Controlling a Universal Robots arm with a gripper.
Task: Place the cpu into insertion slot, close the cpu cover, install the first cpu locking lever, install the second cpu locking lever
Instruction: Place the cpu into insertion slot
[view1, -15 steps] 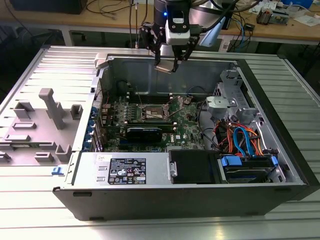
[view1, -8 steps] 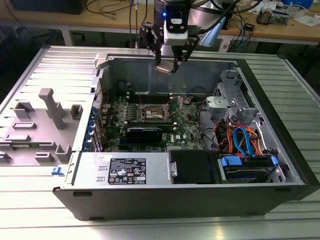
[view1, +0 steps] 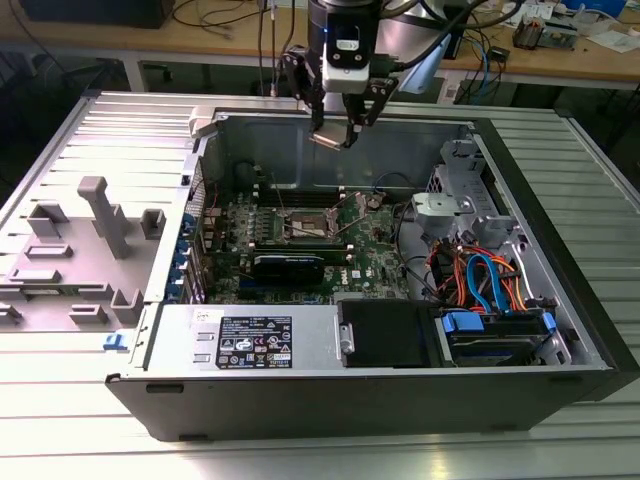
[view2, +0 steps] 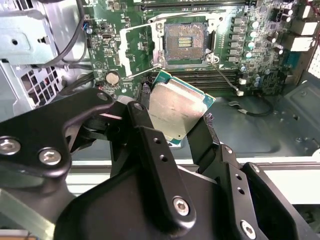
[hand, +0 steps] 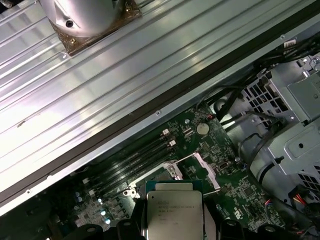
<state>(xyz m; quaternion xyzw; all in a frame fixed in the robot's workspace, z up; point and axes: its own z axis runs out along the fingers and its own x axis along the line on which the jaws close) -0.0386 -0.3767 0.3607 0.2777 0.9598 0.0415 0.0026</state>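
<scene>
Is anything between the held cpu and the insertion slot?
No. In the exterior view the gripper holds the cpu in open air above the insertion slot; that stretch is bare.

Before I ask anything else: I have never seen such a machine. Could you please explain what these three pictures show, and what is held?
This is a robot arm with a two-fingered gripper. The exterior view looks from off the arm at an open computer case lying on a ribbed metal table. Both wrist views come from cameras riding on the arm. The gripper is shut on the cpu, a small silver chip, above the green board. Its insertion slot is uncovered with nothing in it.
</scene>
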